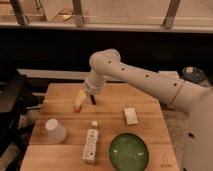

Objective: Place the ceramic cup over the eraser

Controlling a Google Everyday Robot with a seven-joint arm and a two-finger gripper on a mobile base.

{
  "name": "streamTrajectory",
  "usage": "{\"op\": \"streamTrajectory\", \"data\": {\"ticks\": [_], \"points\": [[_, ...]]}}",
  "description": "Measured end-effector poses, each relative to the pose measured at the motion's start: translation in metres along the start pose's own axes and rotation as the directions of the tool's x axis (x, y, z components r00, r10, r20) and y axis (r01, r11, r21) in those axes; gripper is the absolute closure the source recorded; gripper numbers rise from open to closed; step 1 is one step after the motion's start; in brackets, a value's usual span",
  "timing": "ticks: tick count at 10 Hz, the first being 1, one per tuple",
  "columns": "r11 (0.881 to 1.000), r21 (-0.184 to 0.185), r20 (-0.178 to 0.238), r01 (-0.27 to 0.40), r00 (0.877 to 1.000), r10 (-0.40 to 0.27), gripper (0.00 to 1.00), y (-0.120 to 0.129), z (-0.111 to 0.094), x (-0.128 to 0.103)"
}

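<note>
The ceramic cup [55, 131] is small, plain and white, and stands upside down on the front left of the wooden table [145, 97]. My gripper [86, 98] hangs well above the back left of the table, well behind and to the right of the cup. A small dark bar [93, 100], apparently the eraser, lies on the table just right of the gripper's fingers.
An orange-red oblong thing [77, 107] lies partly hidden behind the gripper's fingertip. A white labelled bottle [91, 141] lies at the front middle, a green bowl [129, 152] at the front right, and a flat white block [131, 115] right of centre. A dark chair [12, 107] stands to the left.
</note>
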Motion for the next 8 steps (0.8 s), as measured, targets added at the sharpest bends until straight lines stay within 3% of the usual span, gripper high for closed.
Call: {"op": "streamTrajectory", "data": {"ticks": [3,6,8], "points": [[0.989,-0.058,-0.013,0.139,0.990,-0.140,0.25,0.052,0.024,-0.026],[0.971,-0.059,-0.002,0.230,0.973,-0.230,0.25,0.095,0.045,-0.047],[0.972,-0.055,-0.002,0.227,0.974,-0.228,0.25,0.092,0.045,-0.046]]}}
